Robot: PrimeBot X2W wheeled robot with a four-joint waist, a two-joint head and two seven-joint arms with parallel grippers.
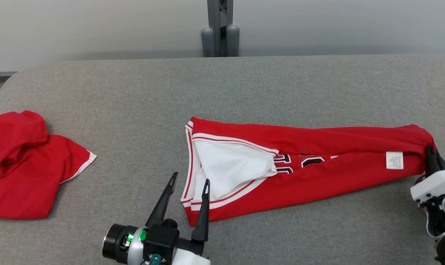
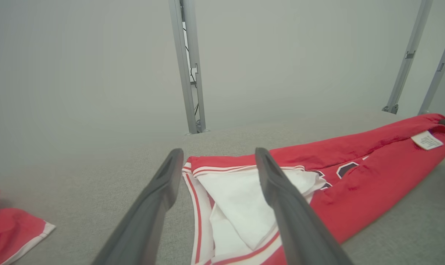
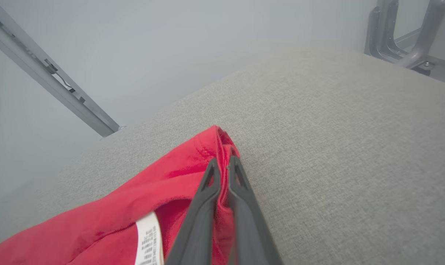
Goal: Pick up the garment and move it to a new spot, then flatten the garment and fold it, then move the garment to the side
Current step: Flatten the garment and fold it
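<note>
The right gripper (image 3: 223, 161) is closed on the garment (image 1: 318, 158). Its two dark fingers are pressed together with a fold of red cloth pinched between them at the garment's end. In the head view its white wrist comes in at the lower right edge. The fingers point up and slightly left, away from the robot, low over the table (image 1: 222, 84). From that grip the garment runs off to the gripper's left as a long, narrow, folded red band lying on the table. A white label (image 1: 394, 160) sits on the cloth just left of the fingertips.

The left gripper (image 1: 191, 177) stands wide open, holding nothing. It rises from the bottom edge of the head view with a green light on its wrist. Its fingers point away from the robot and lean a little right. The garment's other end, with red-and-white trim and a white lining (image 1: 230, 165), lies right ahead of it. The right finger crosses the trim, and the left finger is over bare table just beside the edge. Whether either fingertip touches cloth I cannot tell.

Well off to this gripper's left lies a second red cloth (image 1: 20, 165), crumpled and apart from the garment.
</note>
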